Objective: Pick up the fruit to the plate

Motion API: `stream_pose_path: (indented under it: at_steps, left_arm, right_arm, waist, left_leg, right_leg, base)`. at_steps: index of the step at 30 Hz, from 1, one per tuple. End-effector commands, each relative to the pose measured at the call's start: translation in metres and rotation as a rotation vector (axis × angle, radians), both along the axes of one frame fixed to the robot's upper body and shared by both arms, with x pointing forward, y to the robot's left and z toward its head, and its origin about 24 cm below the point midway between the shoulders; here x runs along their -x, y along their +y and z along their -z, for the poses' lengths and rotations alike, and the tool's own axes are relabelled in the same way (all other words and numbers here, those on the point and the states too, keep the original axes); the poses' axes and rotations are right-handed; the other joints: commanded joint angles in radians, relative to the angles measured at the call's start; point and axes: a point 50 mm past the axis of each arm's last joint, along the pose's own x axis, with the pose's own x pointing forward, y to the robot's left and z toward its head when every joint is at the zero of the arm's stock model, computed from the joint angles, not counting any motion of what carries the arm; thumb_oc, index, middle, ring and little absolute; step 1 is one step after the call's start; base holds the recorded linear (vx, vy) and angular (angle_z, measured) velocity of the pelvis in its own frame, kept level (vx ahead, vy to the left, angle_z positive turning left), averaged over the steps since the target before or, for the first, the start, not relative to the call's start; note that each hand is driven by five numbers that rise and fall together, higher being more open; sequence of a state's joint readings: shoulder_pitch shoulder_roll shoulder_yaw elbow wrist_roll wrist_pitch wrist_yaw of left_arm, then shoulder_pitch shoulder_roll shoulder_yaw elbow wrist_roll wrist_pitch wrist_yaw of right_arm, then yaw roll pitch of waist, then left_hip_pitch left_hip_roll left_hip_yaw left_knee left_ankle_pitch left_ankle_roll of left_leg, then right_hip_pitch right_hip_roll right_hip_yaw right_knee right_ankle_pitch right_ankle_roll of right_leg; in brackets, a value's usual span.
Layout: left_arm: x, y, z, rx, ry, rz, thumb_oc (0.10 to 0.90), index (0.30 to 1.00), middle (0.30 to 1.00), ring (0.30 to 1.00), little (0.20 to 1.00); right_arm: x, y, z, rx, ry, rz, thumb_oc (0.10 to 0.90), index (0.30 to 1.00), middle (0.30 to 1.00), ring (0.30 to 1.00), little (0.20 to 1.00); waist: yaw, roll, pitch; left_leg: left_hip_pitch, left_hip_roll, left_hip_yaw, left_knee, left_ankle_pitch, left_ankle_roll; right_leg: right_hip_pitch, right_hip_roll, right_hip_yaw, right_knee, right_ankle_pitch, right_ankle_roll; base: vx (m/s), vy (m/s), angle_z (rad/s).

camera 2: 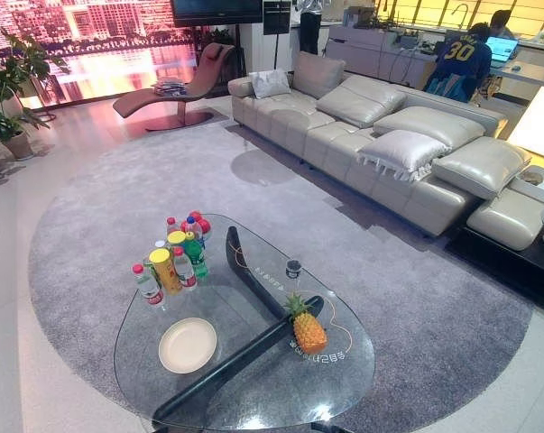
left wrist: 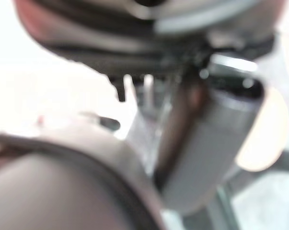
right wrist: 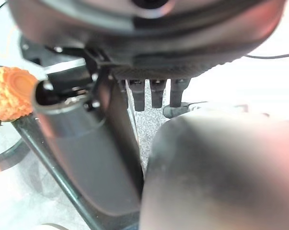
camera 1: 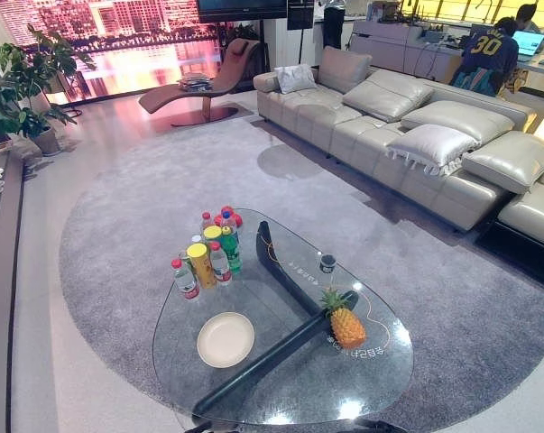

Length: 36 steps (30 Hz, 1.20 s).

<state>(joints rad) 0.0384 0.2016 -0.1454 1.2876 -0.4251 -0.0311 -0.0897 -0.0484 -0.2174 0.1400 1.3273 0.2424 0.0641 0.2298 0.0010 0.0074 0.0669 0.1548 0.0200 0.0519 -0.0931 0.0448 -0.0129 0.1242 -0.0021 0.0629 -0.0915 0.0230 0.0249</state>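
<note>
Standing untouched on your glass table [camera 1: 371,379], the pineapple [camera 1: 345,325] waits well apart from the empty plate [camera 1: 225,339], leaving the whole pickup ahead, your right hand [right wrist: 154,93] hanging with straight, empty fingers, the left hand's fingers just as straight.

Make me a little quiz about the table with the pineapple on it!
1. True or false: the pineapple already lies on the plate.
2. What stands nearest the group of bottles? A) the plate B) the sofa C) the potted plant
3. Fill in: the coffee table has a top made of clear ____.

Key: 1 false, it stands on the glass apart from the plate. 2 A. 3 glass.
</note>
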Motion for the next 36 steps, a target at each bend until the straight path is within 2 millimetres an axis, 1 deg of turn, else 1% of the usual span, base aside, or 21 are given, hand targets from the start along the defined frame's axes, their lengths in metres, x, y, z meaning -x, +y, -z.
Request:
stream_pose_path:
  at_steps: [1,7,9,14,15,17,19,20,21,22,25,27,29,32,33,35,36]
  left_arm:
    - [-0.021,-0.009,-0.001,-0.021,-0.032,0.047,0.8,0.9,0.9,0.9,0.9]
    - [-0.02,-0.008,-0.001,-0.035,-0.032,0.049,0.8,0.9,0.9,0.9,0.9]
    - [-0.022,-0.007,-0.002,-0.033,-0.043,0.048,0.8,0.9,0.9,0.9,0.9]
    - [-0.027,0.001,-0.004,-0.047,-0.067,0.019,0.8,0.9,0.9,0.9,0.9]
    - [-0.027,0.002,-0.004,-0.048,-0.066,0.016,0.8,0.9,0.9,0.9,0.9]
    - [-0.027,0.006,-0.005,-0.059,-0.073,0.002,0.8,0.9,0.9,0.9,0.9]
    - [-0.028,0.008,-0.006,-0.065,-0.08,-0.003,0.8,0.9,0.9,0.9,0.9]
    - [-0.031,0.01,-0.008,-0.069,-0.098,-0.008,0.8,0.9,0.9,0.9,0.9]
    - [-0.031,0.01,-0.008,-0.069,-0.099,-0.011,0.8,0.9,0.9,0.9,0.9]
    - [-0.032,0.013,-0.009,-0.075,-0.109,-0.013,0.8,0.9,0.9,0.9,0.9]
    - [-0.031,0.017,-0.01,-0.084,-0.117,-0.016,0.8,0.9,0.9,0.9,0.9]
    - [-0.031,0.022,-0.012,-0.09,-0.132,-0.023,0.8,0.9,0.9,0.9,0.9]
    - [-0.035,0.026,-0.014,-0.091,-0.147,-0.033,0.8,0.9,0.9,0.9,0.9]
    - [-0.037,0.03,-0.015,-0.083,-0.159,-0.047,0.8,0.9,0.9,0.9,0.9]
    - [-0.036,0.03,-0.016,-0.078,-0.161,-0.052,0.8,0.9,0.9,0.9,0.9]
    - [-0.035,0.03,-0.016,-0.072,-0.164,-0.058,0.8,0.9,0.9,0.9,0.9]
    - [-0.035,0.029,-0.016,-0.065,-0.174,-0.064,0.8,0.9,0.9,0.9,0.9]
  right_arm:
    - [0.012,-0.004,0.002,0.075,0.103,-0.085,0.8,0.9,0.9,0.9,0.9]
    - [0.012,-0.009,0.002,0.132,0.112,-0.04,0.8,0.9,0.9,0.9,0.9]
    - [0.009,-0.015,0.0,0.161,0.094,-0.008,0.8,0.9,0.9,0.9,0.9]
    - [-0.012,-0.028,-0.007,0.251,-0.04,0.066,0.8,0.9,0.9,0.9,0.9]
    - [-0.013,-0.029,-0.008,0.26,-0.053,0.069,0.8,0.9,0.9,0.9,0.9]
    - [-0.029,-0.034,-0.014,0.304,-0.15,0.117,0.8,0.9,0.9,0.9,0.9]
    - [-0.038,-0.036,-0.018,0.336,-0.205,0.144,0.8,0.9,0.9,0.9,0.9]
    - [-0.052,-0.04,-0.025,0.384,-0.29,0.157,0.8,0.9,0.9,0.9,0.9]
    - [-0.054,-0.04,-0.027,0.391,-0.302,0.159,0.8,0.9,0.9,0.9,0.9]
    - [-0.063,-0.043,-0.033,0.417,-0.355,0.173,0.8,0.9,0.9,0.9,0.9]
    - [-0.078,-0.048,-0.044,0.454,-0.439,0.195,0.8,0.9,0.9,0.9,0.9]
    - [-0.095,-0.053,-0.058,0.488,-0.527,0.22,0.8,0.9,0.9,0.9,0.9]
    - [-0.119,-0.062,-0.083,0.535,-0.656,0.233,0.8,0.9,0.9,0.9,0.9]
    - [-0.141,-0.069,-0.11,0.582,-0.784,0.234,0.8,0.9,0.9,0.9,0.9]
    - [-0.148,-0.071,-0.12,0.601,-0.826,0.232,0.8,0.9,0.9,0.9,0.9]
    - [-0.154,-0.072,-0.131,0.616,-0.877,0.234,0.8,0.9,0.9,0.9,0.9]
    - [-0.16,-0.072,-0.143,0.64,-0.924,0.228,0.8,0.9,0.9,0.9,0.9]
  waist:
    - [0.013,-0.023,0.031]
    - [0.015,-0.023,0.043]
    - [0.017,-0.024,0.056]
    - [0.02,-0.037,0.103]
    - [0.021,-0.038,0.105]
    - [0.026,-0.048,0.124]
    - [0.028,-0.054,0.135]
    - [0.03,-0.059,0.153]
    - [0.031,-0.06,0.156]
    - [0.032,-0.064,0.168]
    - [0.032,-0.069,0.182]
    - [0.033,-0.074,0.2]
    - [0.035,-0.077,0.222]
    - [0.034,-0.077,0.242]
    - [0.034,-0.077,0.247]
    - [0.034,-0.076,0.252]
    - [0.033,-0.076,0.258]
  left_leg:
    - [0.03,-0.07,-0.025,0.006,-0.099,0.009]
    - [0.024,-0.067,-0.027,0.006,-0.095,0.007]
    - [0.016,-0.065,-0.024,0.006,-0.091,0.007]
    - [-0.027,-0.058,-0.022,0.019,-0.084,0.012]
    - [-0.029,-0.058,-0.021,0.02,-0.084,0.012]
    - [-0.046,-0.056,-0.029,0.028,-0.083,0.013]
    - [-0.059,-0.056,-0.034,0.035,-0.082,0.014]
    - [-0.076,-0.056,-0.044,0.038,-0.078,0.016]
    - [-0.078,-0.056,-0.045,0.038,-0.078,0.016]
    - [-0.087,-0.056,-0.052,0.038,-0.076,0.016]
    - [-0.1,-0.057,-0.063,0.04,-0.074,0.016]
    - [-0.118,-0.059,-0.072,0.048,-0.074,0.016]
    - [-0.145,-0.062,-0.08,0.067,-0.075,0.016]
    - [-0.168,-0.064,-0.086,0.088,-0.078,0.015]
    - [-0.175,-0.066,-0.088,0.095,-0.08,0.016]
    - [-0.182,-0.067,-0.09,0.103,-0.082,0.016]
    - [-0.188,-0.07,-0.092,0.114,-0.085,0.016]
  right_leg:
    - [0.022,-0.031,-0.063,0.004,0.013,0.063]
    - [0.015,-0.03,-0.062,0.004,0.018,0.065]
    - [0.006,-0.03,-0.06,0.004,0.023,0.066]
    - [-0.035,-0.019,-0.044,0.005,0.037,0.062]
    - [-0.036,-0.018,-0.043,0.005,0.037,0.062]
    - [-0.053,-0.013,-0.038,0.012,0.039,0.06]
    - [-0.064,-0.01,-0.036,0.016,0.041,0.059]
    - [-0.08,-0.005,-0.035,0.022,0.042,0.056]
    - [-0.082,-0.004,-0.035,0.023,0.043,0.055]
    - [-0.09,0.001,-0.034,0.026,0.043,0.055]
    - [-0.104,0.005,-0.036,0.032,0.043,0.054]
    - [-0.117,0.01,-0.039,0.038,0.042,0.052]
    - [-0.135,0.013,-0.042,0.045,0.042,0.049]
    - [-0.148,0.015,-0.045,0.053,0.041,0.046]
    - [-0.151,0.015,-0.046,0.055,0.04,0.045]
    - [-0.153,0.015,-0.047,0.059,0.037,0.043]
    - [-0.156,0.015,-0.048,0.064,0.034,0.043]
  base:
    - [0.0,0.0,0.0]
    - [0.0,0.0,0.0]
    - [-0.01,-0.025,0.0]
    - [-0.05,-0.056,-0.01]
    - [-0.01,-0.068,-0.04]
    - [-0.02,-0.081,-0.02]
    - [-0.06,-0.076,0.0]
    - [-0.07,-0.072,0.0]
    - [-0.09,-0.091,-0.02]
    - [-0.04,-0.057,-0.02]
    - [-0.04,-0.065,-0.01]
    - [-0.05,-0.064,0.01]
    - [-0.05,-0.053,0.03]
    - [-0.01,-0.007,0.0]
    - [0.0,0.0,0.0]
    - [0.0,0.0,0.0]
    - [0.0,0.0,0.0]
